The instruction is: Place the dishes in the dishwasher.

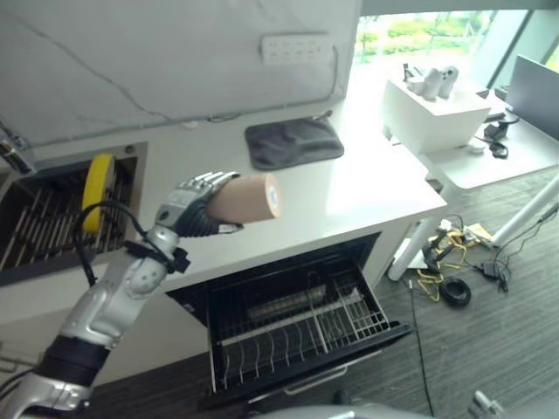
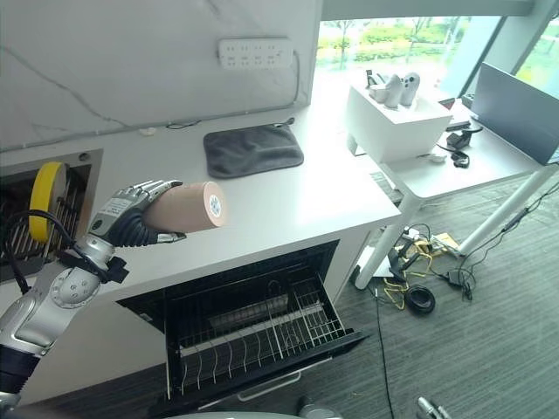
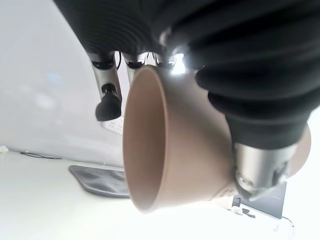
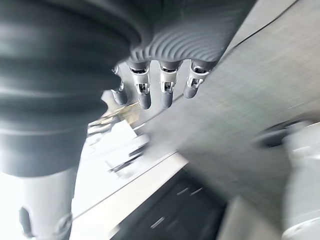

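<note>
My left hand is shut on a tan cup and holds it on its side above the white counter's front edge, base pointing right. In the left wrist view the fingers and thumb wrap the cup, whose open mouth looks empty. Below the counter the dishwasher's wire rack is pulled out, with a long pale object lying across it. A yellow plate stands on edge in the sink rack at the left. My right hand hangs over the floor, fingers relaxed and holding nothing.
A dark mat lies at the back of the counter, under a wall power strip. To the right, a white box with controllers sits on a desk. Cables lie on the floor beside the dishwasher.
</note>
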Available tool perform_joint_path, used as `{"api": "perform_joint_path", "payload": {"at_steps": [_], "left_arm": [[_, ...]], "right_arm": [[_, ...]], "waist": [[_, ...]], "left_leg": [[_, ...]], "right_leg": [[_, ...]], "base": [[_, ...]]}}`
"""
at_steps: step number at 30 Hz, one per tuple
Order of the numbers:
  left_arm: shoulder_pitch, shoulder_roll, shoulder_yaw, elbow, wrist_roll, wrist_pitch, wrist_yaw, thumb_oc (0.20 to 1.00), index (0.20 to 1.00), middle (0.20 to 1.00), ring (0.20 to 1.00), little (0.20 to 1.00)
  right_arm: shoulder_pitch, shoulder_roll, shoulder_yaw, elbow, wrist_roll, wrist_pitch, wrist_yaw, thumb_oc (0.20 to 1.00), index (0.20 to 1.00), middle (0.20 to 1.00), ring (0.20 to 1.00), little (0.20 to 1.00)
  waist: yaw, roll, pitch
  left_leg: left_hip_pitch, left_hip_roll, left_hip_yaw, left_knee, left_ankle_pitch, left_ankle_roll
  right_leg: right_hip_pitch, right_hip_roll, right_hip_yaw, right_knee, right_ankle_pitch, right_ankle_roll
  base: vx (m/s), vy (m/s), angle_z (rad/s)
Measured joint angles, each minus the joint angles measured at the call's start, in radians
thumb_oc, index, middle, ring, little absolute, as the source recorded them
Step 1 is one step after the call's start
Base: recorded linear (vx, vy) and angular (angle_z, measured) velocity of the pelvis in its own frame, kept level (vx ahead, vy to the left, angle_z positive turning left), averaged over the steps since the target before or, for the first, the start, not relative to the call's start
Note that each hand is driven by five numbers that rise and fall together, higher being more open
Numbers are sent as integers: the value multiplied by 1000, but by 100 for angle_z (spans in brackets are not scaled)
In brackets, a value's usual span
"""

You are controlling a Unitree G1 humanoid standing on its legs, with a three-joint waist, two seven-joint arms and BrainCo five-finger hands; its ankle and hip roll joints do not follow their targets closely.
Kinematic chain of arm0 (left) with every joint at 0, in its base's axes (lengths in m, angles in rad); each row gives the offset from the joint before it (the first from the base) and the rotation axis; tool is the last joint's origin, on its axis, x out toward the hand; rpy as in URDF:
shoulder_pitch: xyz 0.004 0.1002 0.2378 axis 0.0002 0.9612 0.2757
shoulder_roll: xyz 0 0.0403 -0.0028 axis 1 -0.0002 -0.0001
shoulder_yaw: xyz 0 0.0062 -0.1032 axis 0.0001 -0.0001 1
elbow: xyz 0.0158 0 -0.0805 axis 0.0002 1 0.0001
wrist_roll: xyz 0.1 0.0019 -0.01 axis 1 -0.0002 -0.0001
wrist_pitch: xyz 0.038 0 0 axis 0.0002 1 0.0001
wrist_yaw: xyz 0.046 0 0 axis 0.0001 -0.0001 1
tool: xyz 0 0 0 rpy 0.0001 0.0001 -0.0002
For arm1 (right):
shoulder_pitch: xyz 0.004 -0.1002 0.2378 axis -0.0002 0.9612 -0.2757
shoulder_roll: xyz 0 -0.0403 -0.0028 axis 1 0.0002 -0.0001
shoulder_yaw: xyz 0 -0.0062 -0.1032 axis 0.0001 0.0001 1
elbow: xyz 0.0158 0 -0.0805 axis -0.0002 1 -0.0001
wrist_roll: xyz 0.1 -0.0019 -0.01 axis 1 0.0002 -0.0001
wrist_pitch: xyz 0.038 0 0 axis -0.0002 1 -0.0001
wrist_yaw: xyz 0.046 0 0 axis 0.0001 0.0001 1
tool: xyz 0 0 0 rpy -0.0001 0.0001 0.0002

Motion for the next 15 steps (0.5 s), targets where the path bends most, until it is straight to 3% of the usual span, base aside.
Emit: {"api": "perform_joint_path", "payload": {"at_steps": [3, 4, 5, 6, 9, 15], "left_arm": [[64, -32, 36, 1, -89, 1, 5, 200, 200, 200, 200, 200], [77, -109, 37, 1, -172, 1, 5, 200, 200, 200, 200, 200], [110, -249, 32, 4, -285, 1, 17, 200, 200, 200, 200, 200], [120, -297, 10, 4, -314, 1, 17, 200, 200, 200, 200, 200], [119, -420, -95, 3, -423, -23, 68, 200, 200, 200, 200, 200], [97, -457, -133, -12, -508, -89, 178, 200, 200, 200, 200, 200]], "right_arm": [[41, 4, -3, -315, 56, -45, 61, 1000, 1000, 1000, 1000, 1000], [28, 17, -1, -455, 73, -90, 62, 1000, 1000, 1000, 1000, 1000], [7, 24, 28, -651, 72, -138, 51, 1000, 1000, 1000, 1000, 1000], [-12, 24, 46, -710, 72, -170, 57, 1000, 1000, 1000, 1000, 1000], [-181, 17, 180, -826, 45, -234, -16, 1000, 1000, 1000, 1000, 1000], [-300, 3, 391, -864, 2, -260, -147, 1000, 1000, 1000, 1000, 1000]], "waist": [[-22, 5, -1], [-21, 10, -4], [-24, 29, -12], [-27, 34, -13], [-14, 48, -22], [25, 58, -26]], "left_leg": [[17, 2, 16, 0, -4, 1], [19, 0, 18, 0, -9, 2], [16, -7, 23, 0, -10, 6], [15, -10, 24, 0, -10, 7], [16, -22, 39, 6, -13, 15], [15, -22, 31, 6, -10, 18]], "right_leg": [[4, 0, 10, -1, -2, 3], [3, -1, 19, -6, -12, 15], [-7, -6, 30, -6, -10, 16], [-7, -10, 31, -6, -5, 22], [-13, -22, 43, 0, 7, 19], [-9, -22, 33, 0, 13, 17]], "base": [[-34, 38, -12], [-38, 115, -21], [-37, 150, -16], [-26, 94, -11], [-34, 105, -10], [-35, 28, 3]]}}
